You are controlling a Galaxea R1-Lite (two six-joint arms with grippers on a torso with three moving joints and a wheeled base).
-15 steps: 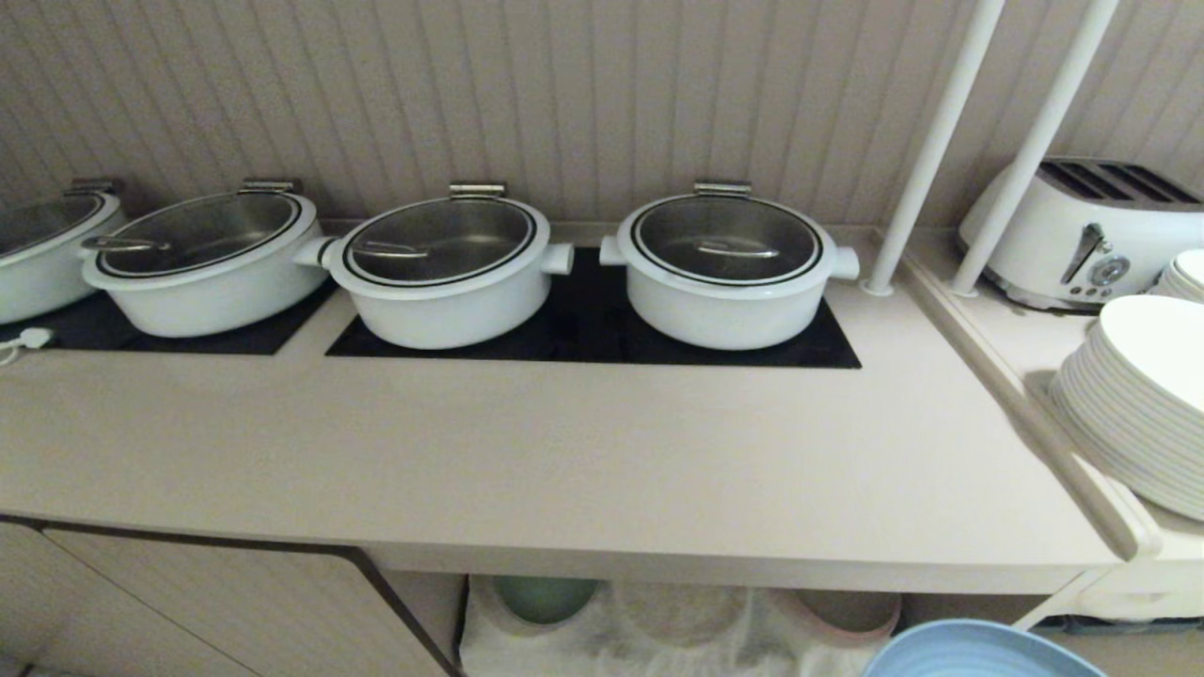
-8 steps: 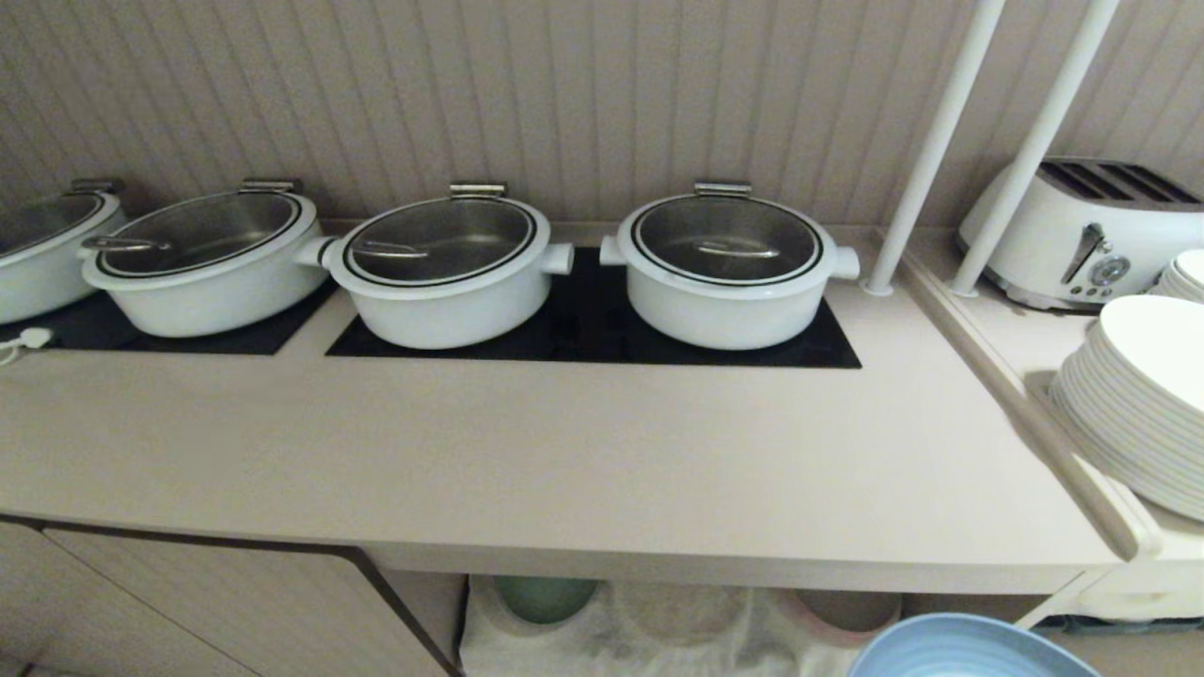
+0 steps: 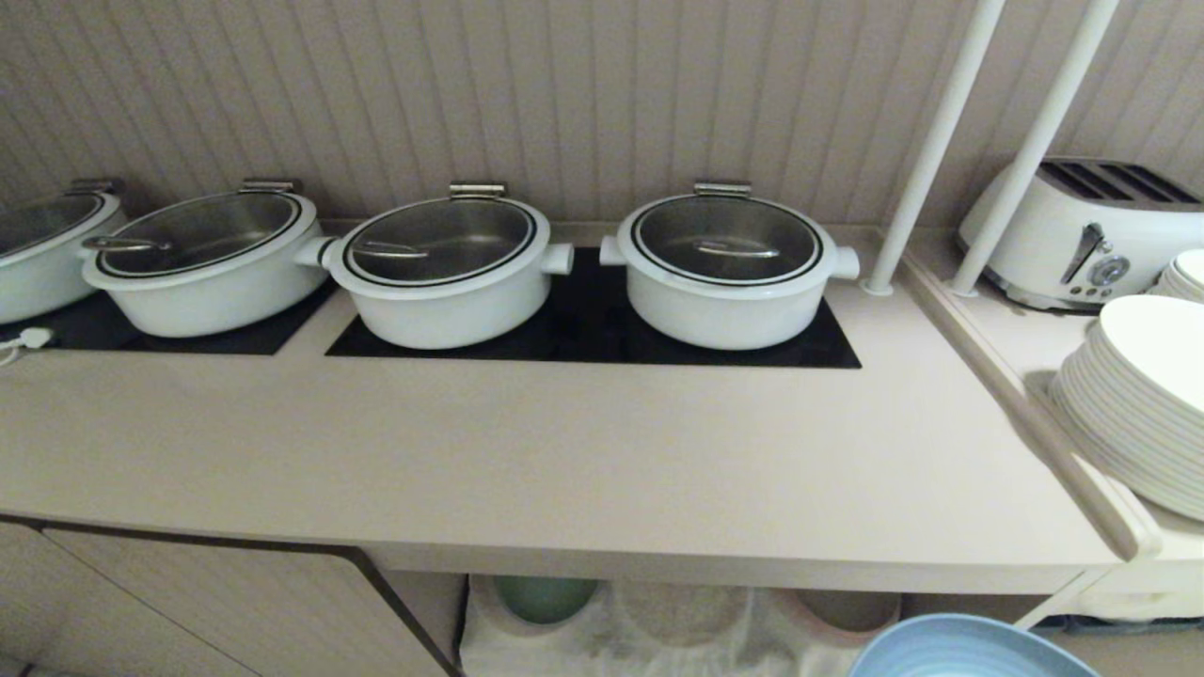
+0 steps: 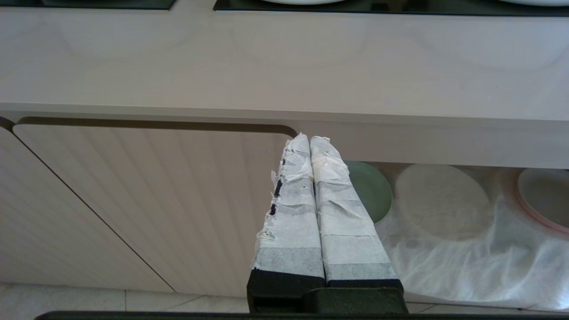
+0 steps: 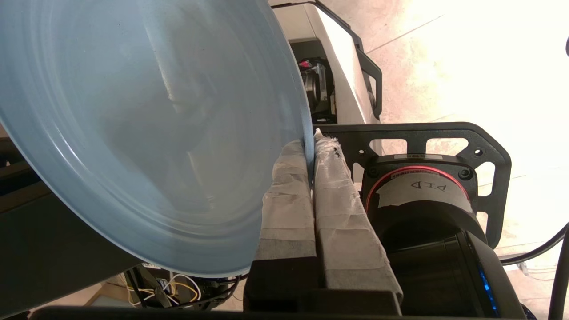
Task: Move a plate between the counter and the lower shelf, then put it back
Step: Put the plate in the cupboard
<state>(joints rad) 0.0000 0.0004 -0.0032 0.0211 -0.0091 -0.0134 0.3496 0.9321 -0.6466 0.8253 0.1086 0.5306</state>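
Observation:
The light-blue plate [image 5: 146, 133] is held in the air by its rim, with my right gripper [image 5: 310, 144] shut on it. In the head view only the plate's upper edge [image 3: 969, 649] shows, at the bottom right, below and in front of the counter [image 3: 564, 470]. The lower shelf [image 3: 677, 621] opens under the counter's front edge, with round plates on a rumpled white cloth [image 4: 444, 258]. My left gripper [image 4: 310, 138] is shut on nothing, parked in front of the cabinet door [image 4: 155, 200] left of the shelf.
Several white lidded pots [image 3: 724, 268] stand on black hob panels [image 3: 583, 338] at the back. A stack of white plates [image 3: 1138, 395] and a toaster [image 3: 1082, 235] sit on the raised right ledge. A green plate [image 4: 371, 189] and a pink-edged plate [image 4: 542, 200] lie on the shelf.
The blue plate's edge has shifted slightly left and up at the bottom of the head view. Nothing else has moved.

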